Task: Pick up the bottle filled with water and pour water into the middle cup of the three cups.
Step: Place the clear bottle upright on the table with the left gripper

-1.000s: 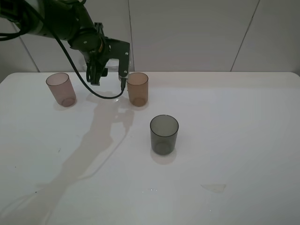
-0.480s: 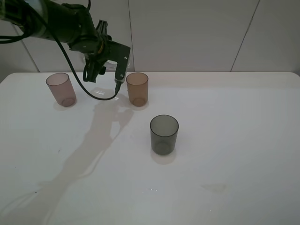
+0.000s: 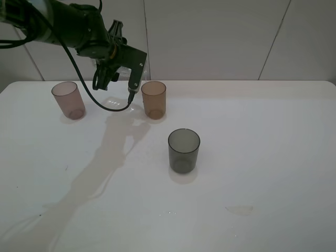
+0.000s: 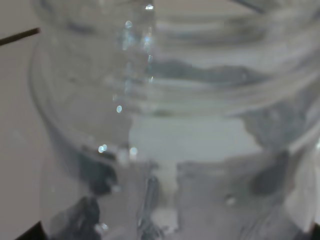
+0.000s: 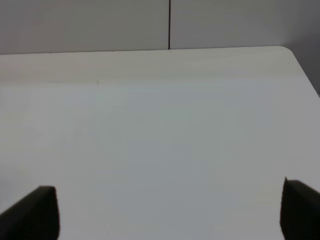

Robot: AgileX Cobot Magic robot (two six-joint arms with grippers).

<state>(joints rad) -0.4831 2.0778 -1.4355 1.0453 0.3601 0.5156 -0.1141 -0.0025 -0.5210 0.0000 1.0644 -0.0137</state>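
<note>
My left gripper (image 3: 116, 83) is shut on the clear plastic bottle (image 3: 122, 72) and holds it above the table, just left of the amber-orange middle cup (image 3: 154, 98). In the left wrist view the bottle (image 4: 165, 125) fills the frame, with its threaded neck and water showing. The pinkish-brown cup (image 3: 69, 99) stands at the back left. The dark grey cup (image 3: 184, 150) stands nearer the front, in the middle. My right gripper (image 5: 170, 210) is open over bare table and does not show in the exterior high view.
The white table (image 3: 262, 157) carries only the three cups. A black cable (image 3: 107, 107) hangs from the left arm between the pinkish-brown and amber-orange cups. A white wall stands behind the table's far edge.
My left gripper has risen a little with the bottle and turned slightly beside the amber-orange cup. The cups have not moved.
</note>
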